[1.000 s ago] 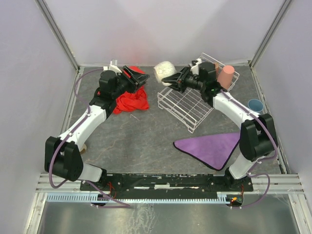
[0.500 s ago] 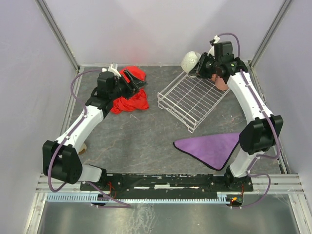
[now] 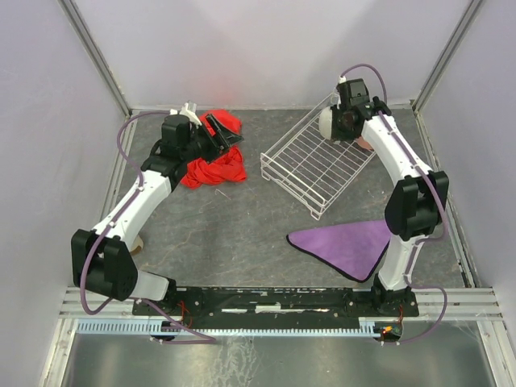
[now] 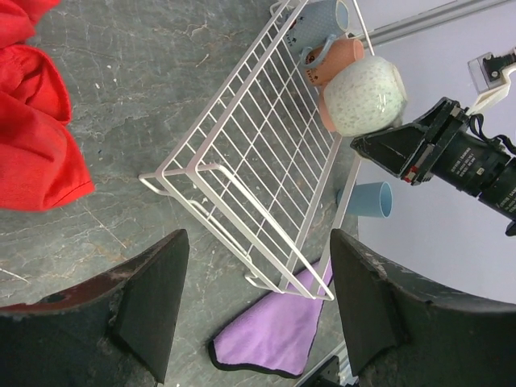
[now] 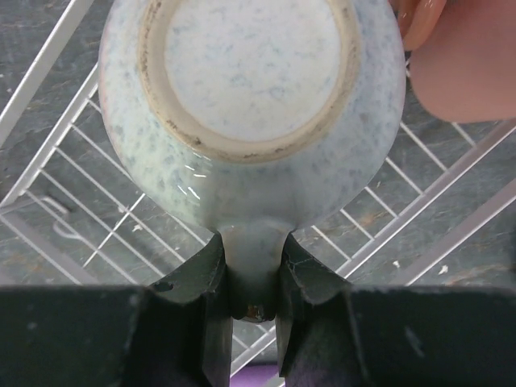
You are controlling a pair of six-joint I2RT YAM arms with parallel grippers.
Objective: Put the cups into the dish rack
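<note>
The right end effector (image 5: 251, 270) grips the cream mug (image 5: 250, 97) by its handle over the dish rack (image 3: 310, 171), probably to set it mouth-down beside the pink tumbler (image 5: 459, 72); the left end effector (image 4: 256, 274) is open.

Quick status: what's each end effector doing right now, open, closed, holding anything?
Left end effector: open, holding nothing.
Right end effector: closed on the handle of the cream mug.
</note>
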